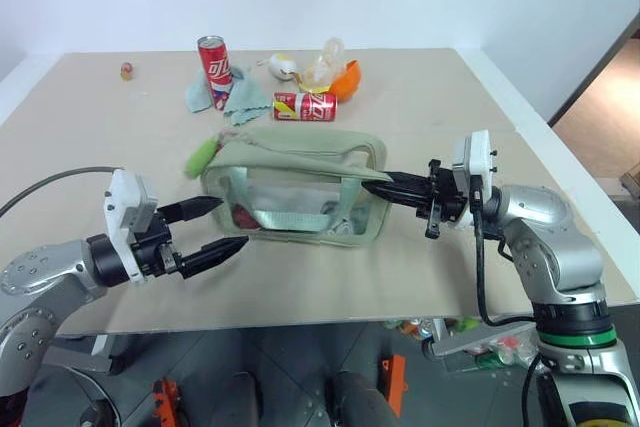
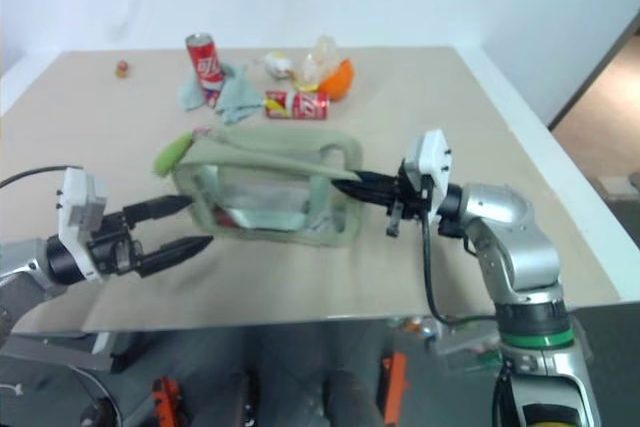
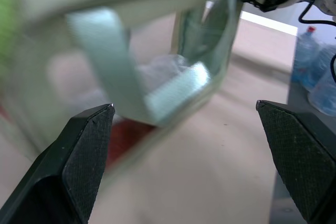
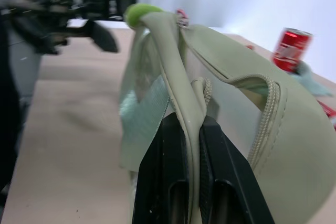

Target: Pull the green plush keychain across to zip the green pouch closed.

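Your right gripper [image 1: 372, 185] has its fingers [image 4: 173, 182] clamped tight on the fabric edge of the green pouch [image 1: 295, 187], at the pouch's right end, mid-frame in the left eye view. The right wrist view shows that edge strip pinched flat between the two black pads, with the zipper track curving away beside it.

Your left gripper [image 1: 228, 223] sits lower left of the frame, fingers [image 3: 86, 145] spread wide, holding nothing. Its tips are just short of the pouch's left end; one tip is near the lower left corner, contact not clear.

The pouch stands upright at the centre of the beige surface [image 1: 420, 107], clear side panel facing you, pale green webbing strap [image 1: 290, 215] across the panel. The top looks partly open and slack.

The green plush keychain [image 1: 201, 157] hangs off the pouch's upper left corner, left of centre, clear of both sets of fingers.

Upper centre of the frame: an upright red can [image 1: 214, 71], a pale teal cloth [image 1: 235, 99] beside it, a second red can [image 1: 305, 106] lying on its side, an orange item [image 1: 347, 79] and a crumpled clear wrapper [image 1: 320, 65]. A small object [image 1: 127, 70] sits at the far upper left.
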Robot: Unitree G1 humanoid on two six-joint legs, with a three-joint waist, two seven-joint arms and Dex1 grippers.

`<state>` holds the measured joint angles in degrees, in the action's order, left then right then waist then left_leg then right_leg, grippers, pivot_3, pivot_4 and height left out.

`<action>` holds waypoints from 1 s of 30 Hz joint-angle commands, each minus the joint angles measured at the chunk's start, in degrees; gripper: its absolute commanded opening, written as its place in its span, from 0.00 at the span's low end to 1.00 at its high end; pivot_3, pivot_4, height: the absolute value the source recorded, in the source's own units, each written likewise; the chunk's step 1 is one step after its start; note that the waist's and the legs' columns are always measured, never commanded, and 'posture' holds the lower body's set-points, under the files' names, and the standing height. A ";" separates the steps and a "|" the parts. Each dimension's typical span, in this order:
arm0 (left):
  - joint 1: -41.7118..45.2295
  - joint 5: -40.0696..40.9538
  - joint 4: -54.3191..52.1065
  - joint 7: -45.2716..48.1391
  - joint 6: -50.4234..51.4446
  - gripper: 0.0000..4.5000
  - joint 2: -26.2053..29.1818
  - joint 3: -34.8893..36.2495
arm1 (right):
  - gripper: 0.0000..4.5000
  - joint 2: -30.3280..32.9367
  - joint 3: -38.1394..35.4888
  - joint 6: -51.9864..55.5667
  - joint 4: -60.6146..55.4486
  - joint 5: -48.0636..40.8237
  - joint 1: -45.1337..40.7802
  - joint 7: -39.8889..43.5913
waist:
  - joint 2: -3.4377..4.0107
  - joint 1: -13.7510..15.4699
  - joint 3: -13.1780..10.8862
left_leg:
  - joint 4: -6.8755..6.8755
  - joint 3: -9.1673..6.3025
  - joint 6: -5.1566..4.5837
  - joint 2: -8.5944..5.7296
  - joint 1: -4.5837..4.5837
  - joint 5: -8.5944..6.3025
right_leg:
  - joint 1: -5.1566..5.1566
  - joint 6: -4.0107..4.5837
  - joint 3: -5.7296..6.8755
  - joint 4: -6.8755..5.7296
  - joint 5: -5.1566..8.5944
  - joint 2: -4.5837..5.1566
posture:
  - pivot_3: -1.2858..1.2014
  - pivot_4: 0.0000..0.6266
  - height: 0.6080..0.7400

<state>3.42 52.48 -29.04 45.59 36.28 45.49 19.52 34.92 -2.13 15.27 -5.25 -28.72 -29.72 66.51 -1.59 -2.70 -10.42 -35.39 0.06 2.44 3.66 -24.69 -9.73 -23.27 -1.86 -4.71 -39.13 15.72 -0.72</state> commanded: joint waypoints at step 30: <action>-17.70 23.13 -14.94 -25.77 -2.67 1.00 -6.24 23.54 | 0.01 -0.24 0.99 8.48 -2.94 -3.01 -2.57 -4.31 | -0.03 0.03 0.02 | -0.02 0.08 0.02 0.04 0.12 0.02 | 0.04 0.24 -0.07 -0.03 0.05 -0.01 | 0.52 0.24 1.00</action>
<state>-14.83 77.44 -43.75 20.82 36.44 39.58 41.01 34.42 -0.19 24.97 -7.15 -31.45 -31.68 62.13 -1.63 -2.67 -10.41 -35.41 0.14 2.47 3.69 -24.57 -9.71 -23.23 -1.62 -4.80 -39.16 15.76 -0.72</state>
